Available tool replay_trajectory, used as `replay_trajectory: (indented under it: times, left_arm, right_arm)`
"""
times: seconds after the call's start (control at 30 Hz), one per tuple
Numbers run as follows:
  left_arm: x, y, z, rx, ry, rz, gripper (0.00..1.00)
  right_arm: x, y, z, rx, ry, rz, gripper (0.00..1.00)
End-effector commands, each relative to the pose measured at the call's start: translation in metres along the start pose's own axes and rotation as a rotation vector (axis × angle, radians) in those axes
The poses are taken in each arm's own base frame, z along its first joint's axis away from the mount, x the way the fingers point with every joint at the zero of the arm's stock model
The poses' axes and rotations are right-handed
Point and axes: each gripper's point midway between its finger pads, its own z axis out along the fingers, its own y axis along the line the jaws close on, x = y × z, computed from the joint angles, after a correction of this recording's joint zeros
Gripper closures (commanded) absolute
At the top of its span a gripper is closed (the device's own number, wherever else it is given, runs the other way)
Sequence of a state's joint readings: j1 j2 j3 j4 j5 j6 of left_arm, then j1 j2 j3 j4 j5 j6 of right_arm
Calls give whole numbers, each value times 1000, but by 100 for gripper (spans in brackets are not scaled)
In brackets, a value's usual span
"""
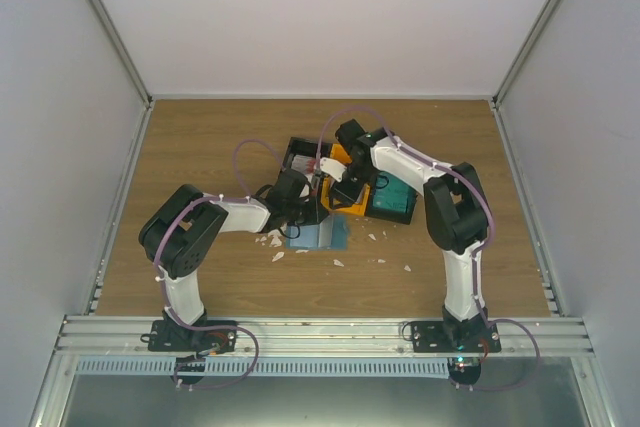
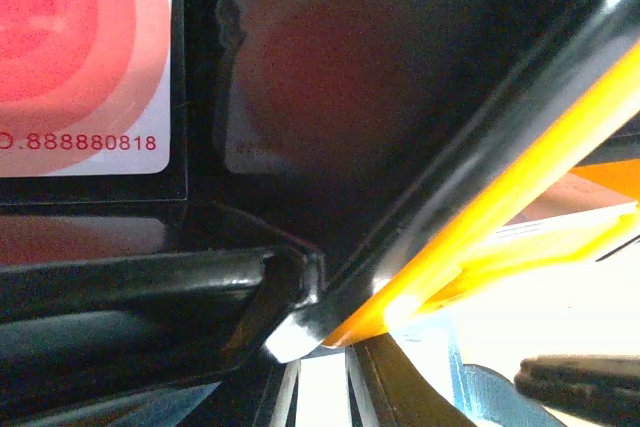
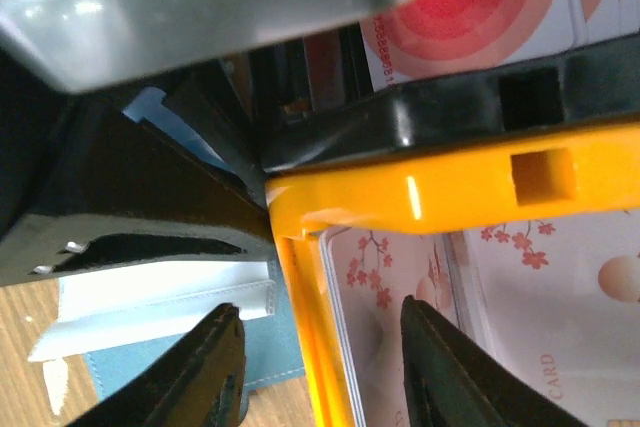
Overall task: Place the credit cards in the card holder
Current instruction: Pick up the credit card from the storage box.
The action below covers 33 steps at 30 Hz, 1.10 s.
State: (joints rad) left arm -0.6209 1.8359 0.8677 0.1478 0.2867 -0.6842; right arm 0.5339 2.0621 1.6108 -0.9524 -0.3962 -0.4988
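A: Where does the card holder (image 1: 322, 234) lie?

B: It lies flat on the wooden bench (image 1: 200, 147), about halfway between the left and right edges and a little closer to the near edge, just on the near side of the bins. It is a blue-teal oblong. In the right wrist view its grained blue cover shows with a paler flap above it.

A: And the cards?

B: A smooth red-and-white card (image 2: 80, 57), with red rings and small printed digits, lies inside the glossy black bin (image 2: 400, 97). The blossom cards (image 3: 400, 277), whitish with a pink flower print, lie in the orange bin (image 3: 420, 187), which has a square hole in its rim. The teal-green cards (image 1: 393, 197) fill a second black bin (image 1: 390, 220), more toward the right edge.

A: How is the right end effector (image 3: 318, 312)?

B: It is parted moderately wide. Its dark fingers (image 3: 215, 367) stand one on each side of the orange bin's wall, and they grasp nothing.

A: And the left end effector (image 1: 300, 209)?

B: It is low at the near corner of the black bin, beside the card holder. It is mostly shut, but its wrist view is too close and blurred, so I cannot tell whether it has hold of anything.

A: Anything else?

B: Small irregular white scraps (image 1: 276, 241) are scattered on the wood around the card holder.
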Motion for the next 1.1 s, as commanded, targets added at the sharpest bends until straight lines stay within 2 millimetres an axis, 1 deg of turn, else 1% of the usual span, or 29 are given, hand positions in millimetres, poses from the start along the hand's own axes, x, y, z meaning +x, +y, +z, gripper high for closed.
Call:
replay_trajectory:
  times: [0.0,0.07,0.13,0.2,0.27,0.43,0.6,0.7,1.07]
  left_arm:
    - [-10,5,5,-17,-35,-1,83]
    - [-10,5,5,-16,-34,-2,83]
    - [-10,6,5,-17,-36,-1,83]
    - [-10,6,5,-19,-35,-2,83]
    - [-10,6,5,-19,-36,-1,83]
    - [-11,7,5,-21,-37,-5,83]
    - [-12,7,5,-22,-38,-5,83]
    - [-12,8,4,-24,-39,-6,83]
    - [-13,8,2,-28,-42,-4,83]
  right_arm:
    - [2,0,-3,32,11,10,50]
    - [4,0,3,19,20,15,47]
    - [7,2,10,0,36,18,46]
    - [11,3,17,-15,53,22,47]
    - [11,7,19,-36,53,22,50]
    - [5,15,7,-51,23,-1,63]
    - [0,16,-7,-19,-5,-19,71]
    - [1,17,-10,-16,-7,-20,77]
    - [2,17,-11,-14,-5,-17,86]
